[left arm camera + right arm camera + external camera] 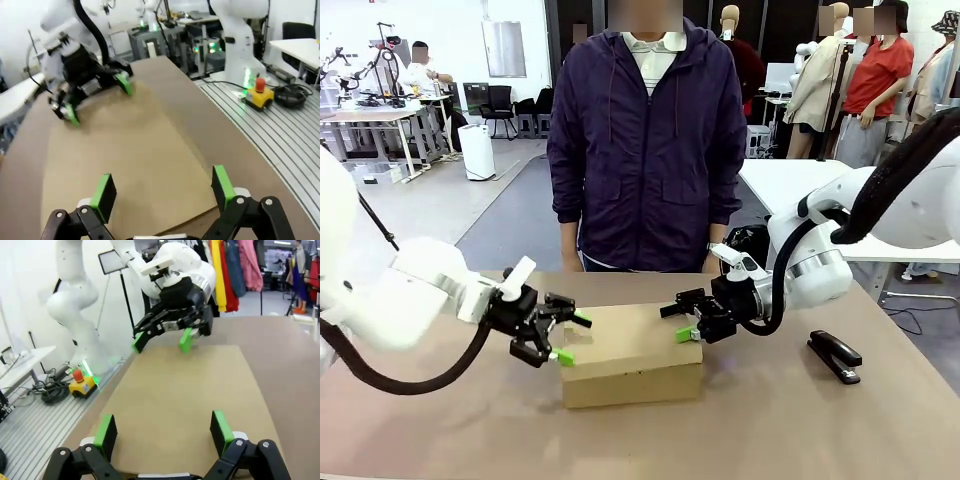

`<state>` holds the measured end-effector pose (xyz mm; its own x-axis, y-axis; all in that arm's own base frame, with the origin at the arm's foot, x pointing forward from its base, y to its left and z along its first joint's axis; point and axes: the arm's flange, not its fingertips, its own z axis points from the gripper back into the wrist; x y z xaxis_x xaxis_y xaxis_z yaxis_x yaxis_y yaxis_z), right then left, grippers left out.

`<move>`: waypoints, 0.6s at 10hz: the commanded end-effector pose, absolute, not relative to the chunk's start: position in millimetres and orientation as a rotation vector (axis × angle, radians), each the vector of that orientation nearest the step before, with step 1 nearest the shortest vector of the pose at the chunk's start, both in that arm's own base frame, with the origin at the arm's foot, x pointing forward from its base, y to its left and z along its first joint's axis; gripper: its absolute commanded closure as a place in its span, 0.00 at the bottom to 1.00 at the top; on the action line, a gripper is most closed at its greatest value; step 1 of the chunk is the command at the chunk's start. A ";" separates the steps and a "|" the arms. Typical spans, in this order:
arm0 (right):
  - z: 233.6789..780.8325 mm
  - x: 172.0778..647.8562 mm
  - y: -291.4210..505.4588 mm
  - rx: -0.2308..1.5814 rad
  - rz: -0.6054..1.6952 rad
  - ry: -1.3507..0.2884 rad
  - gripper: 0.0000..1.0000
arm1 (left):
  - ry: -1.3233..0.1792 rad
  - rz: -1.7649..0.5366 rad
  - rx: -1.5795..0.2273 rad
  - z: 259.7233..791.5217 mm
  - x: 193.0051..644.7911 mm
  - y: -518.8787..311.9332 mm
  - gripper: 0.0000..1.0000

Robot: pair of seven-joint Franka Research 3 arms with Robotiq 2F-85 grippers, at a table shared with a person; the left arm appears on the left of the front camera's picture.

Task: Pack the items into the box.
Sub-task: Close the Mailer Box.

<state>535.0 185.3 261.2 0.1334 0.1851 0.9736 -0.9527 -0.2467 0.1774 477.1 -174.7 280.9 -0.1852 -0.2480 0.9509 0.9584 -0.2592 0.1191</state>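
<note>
The box (630, 350) is plain brown cardboard and sits at the middle of the table with its lid lying flat and closed. My left gripper (572, 339) hovers at its left end, open, with nothing between the green pads. At the box's right end my right gripper (678, 322) is also open and empty. The left wrist view looks along the box top (125, 150) past my left gripper (162, 189) to the right gripper (98, 100) at the far end. The right wrist view shows the box top (175, 390) beyond my right gripper (162, 430), with the left gripper (161, 341) opposite. The items are out of view.
A black stapler (835, 356) lies on the table to the right of the box. A person in a dark jacket (645, 140) stands at the far edge, arms down. Off the table's side sits a yellow emergency-stop box (260, 95) on a grooved metal base.
</note>
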 end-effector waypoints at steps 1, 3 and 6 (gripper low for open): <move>260.6 541.6 190.7 1.245 1.384 -0.839 0.00 | -0.892 -1.595 -1.163 275.9 491.6 -178.3 0.00; 261.7 545.9 193.2 1.178 1.411 -0.812 0.00 | -0.866 -1.590 -1.143 270.0 492.9 -179.9 0.00; 275.1 553.0 191.6 1.198 1.382 -0.815 0.00 | -0.947 -1.542 -1.150 282.0 495.9 -171.3 0.00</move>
